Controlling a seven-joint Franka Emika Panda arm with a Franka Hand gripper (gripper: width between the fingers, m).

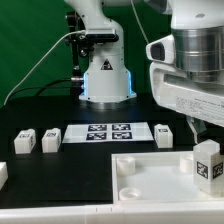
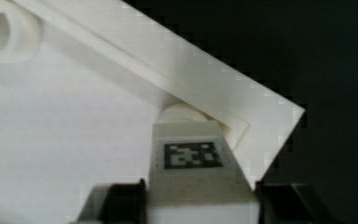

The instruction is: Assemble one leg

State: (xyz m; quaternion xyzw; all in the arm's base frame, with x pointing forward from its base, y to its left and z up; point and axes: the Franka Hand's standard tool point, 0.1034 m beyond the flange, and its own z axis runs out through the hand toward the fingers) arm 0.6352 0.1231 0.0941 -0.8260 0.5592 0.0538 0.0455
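My gripper (image 1: 207, 148) is shut on a leg (image 1: 207, 165), a small white block with a black-and-white tag, held upright at the corner of the large white tray-like piece (image 1: 150, 182) on the exterior view's right. In the wrist view the leg (image 2: 194, 158) sits between my two dark fingers (image 2: 123, 203), right at the tray's corner (image 2: 247, 120). Whether the leg's lower end touches the corner socket is hidden. Three more legs lie on the table: two (image 1: 24, 141) (image 1: 51, 140) at the exterior view's left and one (image 1: 165, 135) beside the marker board.
The marker board (image 1: 105, 132) lies flat behind the tray. The robot base (image 1: 105, 75) stands at the back. A white piece (image 1: 3, 172) shows at the left edge. A round socket (image 2: 2, 35) of the tray shows in the wrist view.
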